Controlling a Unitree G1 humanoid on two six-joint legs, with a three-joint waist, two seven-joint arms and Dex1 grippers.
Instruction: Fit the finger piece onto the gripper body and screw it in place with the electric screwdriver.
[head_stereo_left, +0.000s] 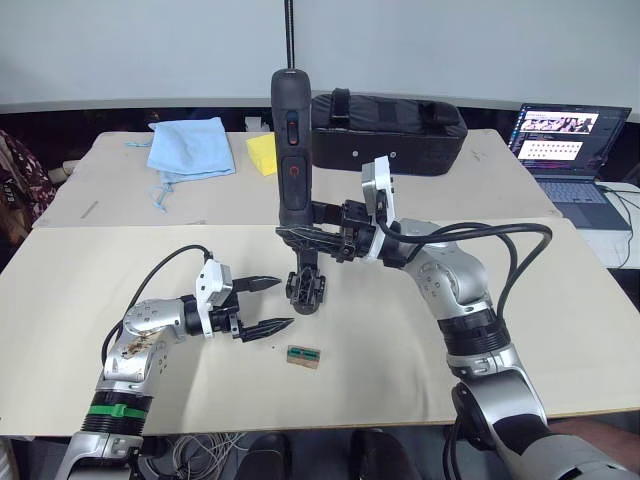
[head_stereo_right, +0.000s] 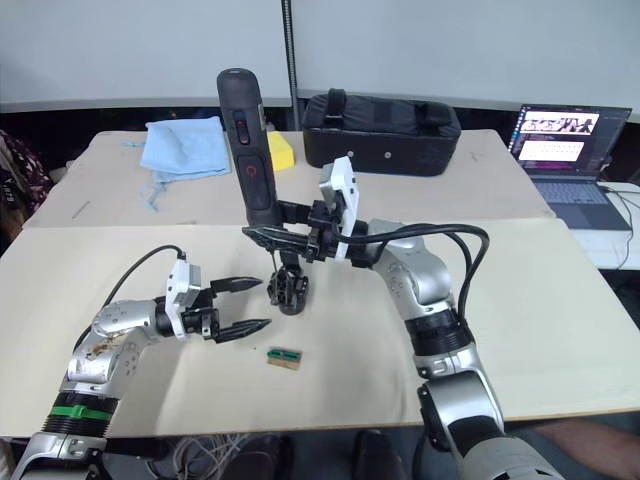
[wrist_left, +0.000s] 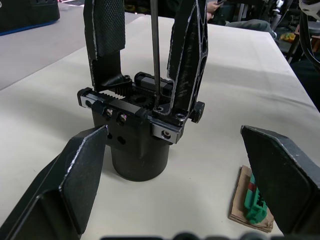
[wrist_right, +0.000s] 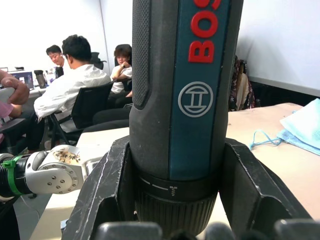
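The left gripper (head_stereo_left: 268, 305) hovers low over the front table (head_stereo_left: 400, 380) at about 7 o'clock, its fingers spread wide and holding nothing, pointed at the gripper body (head_stereo_left: 305, 287). Bare tabletop lies open around it toward the near edge. The right gripper (head_stereo_left: 318, 232) is clamped on the lower end of the screwdriver (head_stereo_left: 292, 150), which stands upright at the table's centre with its thin bit (wrist_left: 155, 52) running straight down into the top of the body. The body sits on its round base, the finger piece (wrist_left: 189, 55) standing upright on it just beside the bit. A small green-topped block (head_stereo_left: 303, 357) lies near the body at 6 o'clock, clear of both grippers. Well back at 12 o'clock lie a black case (head_stereo_left: 390, 130), a blue cloth (head_stereo_left: 190, 145) and a yellow sponge (head_stereo_left: 261, 154); a laptop (head_stereo_left: 572, 150) stands at 2 o'clock.
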